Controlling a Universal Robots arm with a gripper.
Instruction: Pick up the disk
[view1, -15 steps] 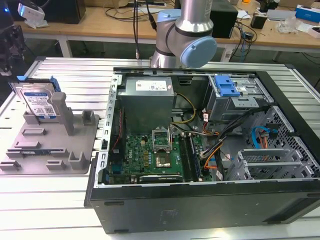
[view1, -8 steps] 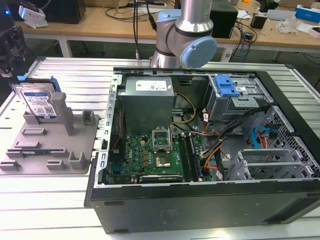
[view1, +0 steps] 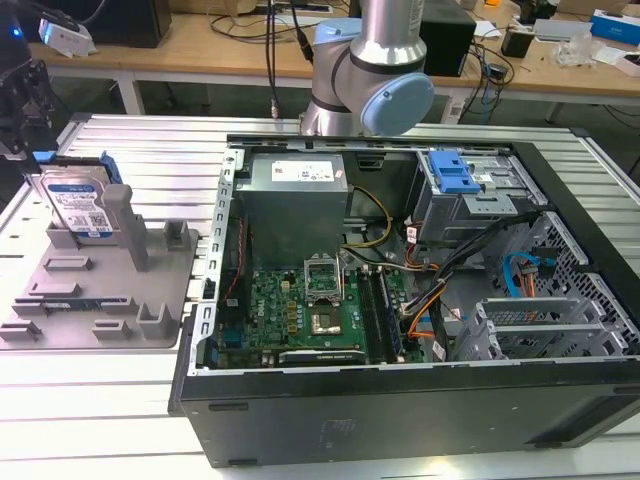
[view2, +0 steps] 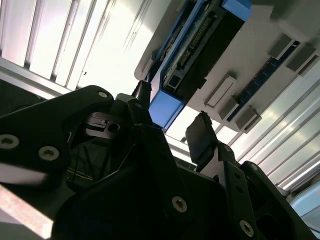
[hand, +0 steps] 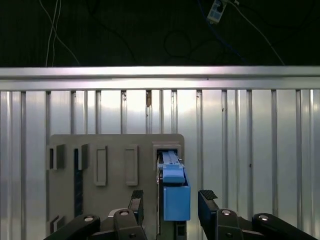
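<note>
The disk (view1: 80, 205) stands on edge at the back of the grey tray (view1: 110, 300), on the exterior view's left, its silver face and white-and-blue label showing. My gripper (view1: 20, 115) hangs just above and behind it. In the first wrist view the disk's blue rail (hand: 175, 197) lies between my two black fingertips (hand: 207, 197), with a gap on each side. The second wrist view shows the same blue end (view2: 167, 107) between the fingers (view2: 201, 135). My gripper (hand: 172, 200) is open and holds nothing.
An open computer case (view1: 420, 280) with a blue latch (view1: 452, 175) fills the exterior view's middle and right. The arm's base (view1: 375, 70) stands behind it. The tray has upright posts (view1: 125, 225) beside the disk. A cluttered workbench (view1: 200, 50) runs along the back.
</note>
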